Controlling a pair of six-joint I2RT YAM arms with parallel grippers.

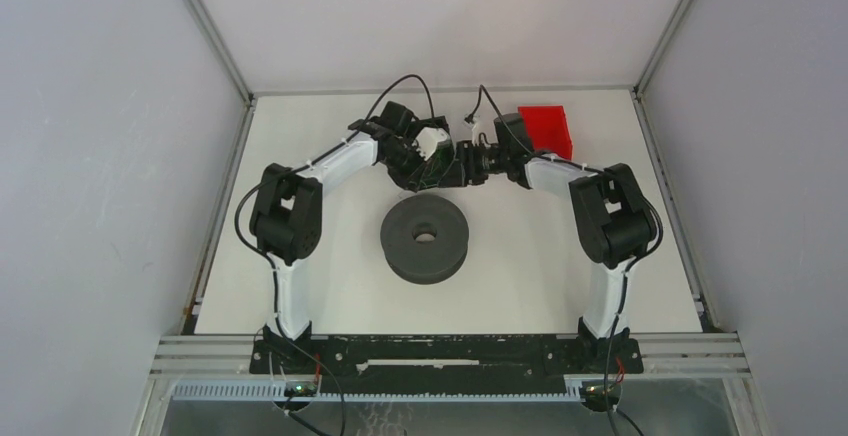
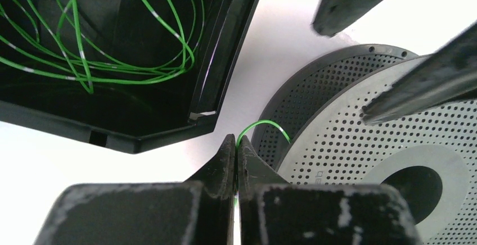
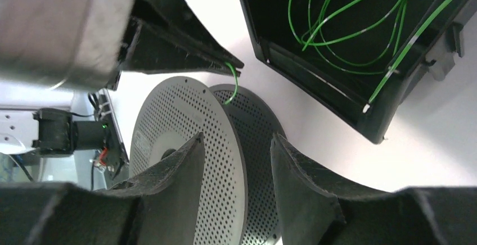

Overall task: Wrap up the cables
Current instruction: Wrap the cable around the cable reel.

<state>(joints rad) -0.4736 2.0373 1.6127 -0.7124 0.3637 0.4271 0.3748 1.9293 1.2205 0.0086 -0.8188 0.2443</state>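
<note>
Pale grey walls close in a white tabletop [image 1: 300, 286]. Near the middle of its far edge sits one black tray [image 2: 140, 132], and the cables [image 3: 424, 31] lie inside it. They are very thin, bright green wires with short pale bands at intervals, lying in loose, overlapping loops across the tray's dark floor. The loops cross too often to count the separate wires.

One strand [image 2: 263, 122] is outside the tray. It shows as a short green arc from the tips of the left gripper [image 2: 236, 149] to the edge of the spool [image 1: 425, 239]. The left gripper's jaws are pressed together on this strand, with only the wire between them.

The right gripper [image 3: 237, 138] has its jaws partly apart and holds nothing. In the right wrist view both perforated flanges of the spool show in the gap between its fingers.

There is one spool, dark grey, at the centre of the tabletop. It has two round flanges covered in small holes and a round hole through its hub. One red bin [image 1: 546, 130] stands near the far right corner. The two arms meet over the far middle of the tabletop, with their two grippers close together beside the tray.
</note>
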